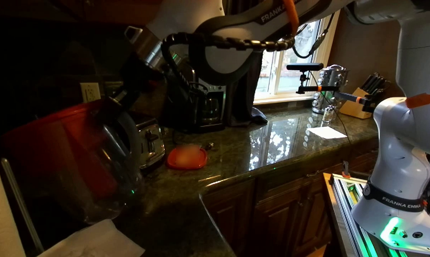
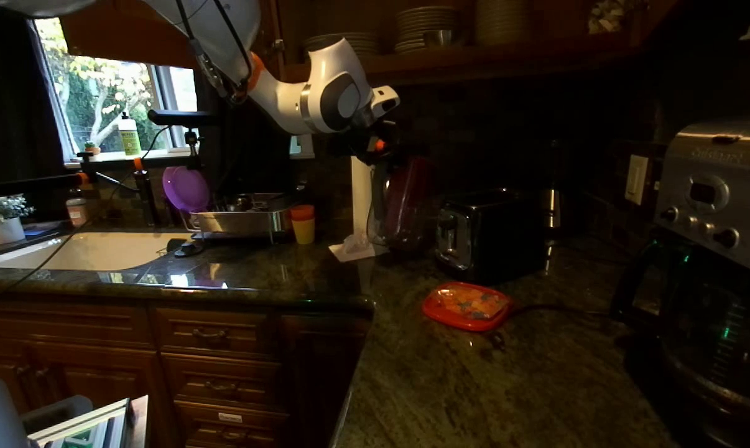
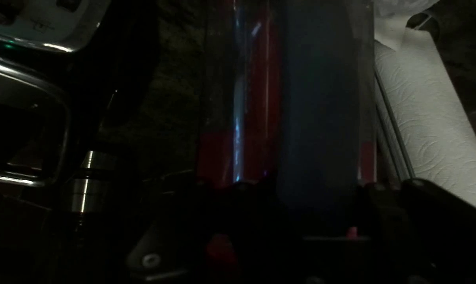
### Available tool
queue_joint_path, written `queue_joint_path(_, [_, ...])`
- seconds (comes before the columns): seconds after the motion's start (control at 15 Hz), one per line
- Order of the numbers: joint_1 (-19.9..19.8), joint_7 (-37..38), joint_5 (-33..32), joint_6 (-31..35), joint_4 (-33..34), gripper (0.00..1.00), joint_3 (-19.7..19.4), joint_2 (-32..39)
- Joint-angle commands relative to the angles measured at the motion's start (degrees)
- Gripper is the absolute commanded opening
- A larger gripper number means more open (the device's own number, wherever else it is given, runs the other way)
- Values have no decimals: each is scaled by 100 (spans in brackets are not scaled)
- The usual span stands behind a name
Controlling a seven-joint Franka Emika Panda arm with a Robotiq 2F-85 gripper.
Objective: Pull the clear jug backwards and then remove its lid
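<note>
The clear jug (image 1: 90, 171) stands on the counter near the corner, seen in both exterior views (image 2: 406, 205). It is transparent with a red upper section and its handle (image 1: 129, 134) faces the arm. In the wrist view the broad grey handle (image 3: 321, 98) lies between the fingers. My gripper (image 1: 109, 112) is closed round the upper part of that handle, dark fingers (image 3: 309, 187) on both its sides. The red lid (image 1: 70, 110) appears as a red edge across the jug's top; how it sits is hard to tell in the dark. Whether the jug's base touches the counter is unclear.
A toaster (image 1: 152, 146) stands close beside the jug. A paper towel roll (image 3: 427, 118) on its holder is on the jug's other side. A small orange-red dish (image 2: 467, 305) and a coffee maker (image 2: 711, 193) are on the counter. An open cupboard shelf (image 2: 474, 65) hangs above.
</note>
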Motion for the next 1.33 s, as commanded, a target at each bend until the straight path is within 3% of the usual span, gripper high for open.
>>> queue_joint_path(0.0, [-98,-152,204,125,-650,2,69,-479])
queue_joint_path(0.47, [-58,-103,17,616,-1329,2,-1,-987])
queue_joint_path(0.73, [-67,67,-22,-367,-1462,2,-48,-1130])
queue_joint_path(1.13, [-122,-195,463,-1947,-1235,2,38,-1097])
queue_joint_path(1.2, [-121,-275,524,-2111,-1194,5,47,-1067])
queue_joint_path(1.27, [-121,-319,568,-2209,-1166,34,53,-1054])
